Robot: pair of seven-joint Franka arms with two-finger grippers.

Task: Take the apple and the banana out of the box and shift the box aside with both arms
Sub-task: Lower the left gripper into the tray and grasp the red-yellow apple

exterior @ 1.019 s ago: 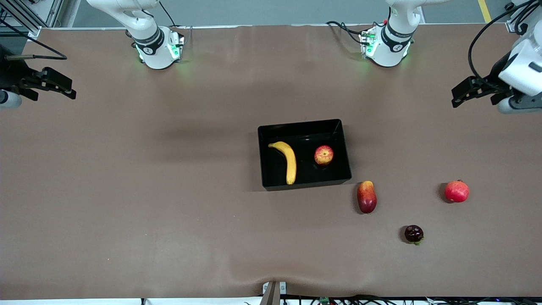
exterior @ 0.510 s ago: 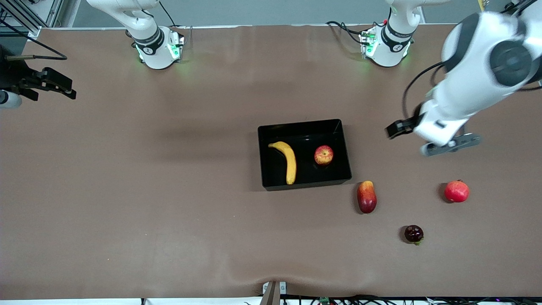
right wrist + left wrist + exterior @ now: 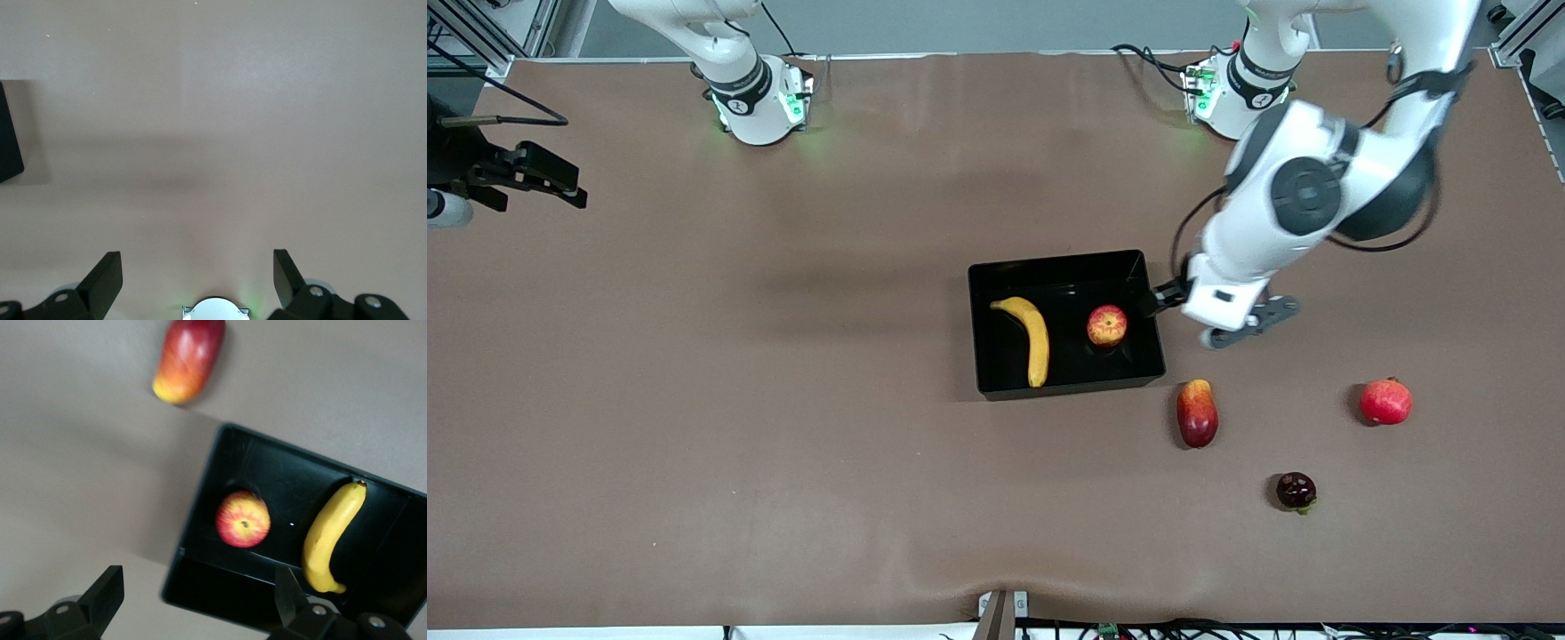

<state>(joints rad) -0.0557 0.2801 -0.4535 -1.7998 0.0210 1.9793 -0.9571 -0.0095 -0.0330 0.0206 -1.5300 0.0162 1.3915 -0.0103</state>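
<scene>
The black box [image 3: 1076, 364] sits mid-table with the yellow banana [image 3: 1033, 338] and the red-and-yellow apple [image 3: 1107, 324] lying inside it, apart from each other. My left gripper [image 3: 1152, 302] hangs open over the box's wall at the left arm's end, with nothing held. In the left wrist view its fingers straddle that wall of the box [image 3: 267, 467], with the apple [image 3: 243, 519] and banana [image 3: 330, 537] past it. My right gripper [image 3: 569, 185] waits open over the table at the right arm's end. The right gripper [image 3: 197, 270] faces bare table, and a corner of the box [image 3: 8, 133] shows.
A red-orange mango [image 3: 1197, 413] lies just off the box's near corner, also seen as the mango [image 3: 189, 357] in the left wrist view. A plain red round fruit [image 3: 1386, 402] and a dark purple fruit [image 3: 1296, 491] lie toward the left arm's end.
My left arm has swung in from the table's end to the box's edge. The right arm, the box and the fruits have not moved.
</scene>
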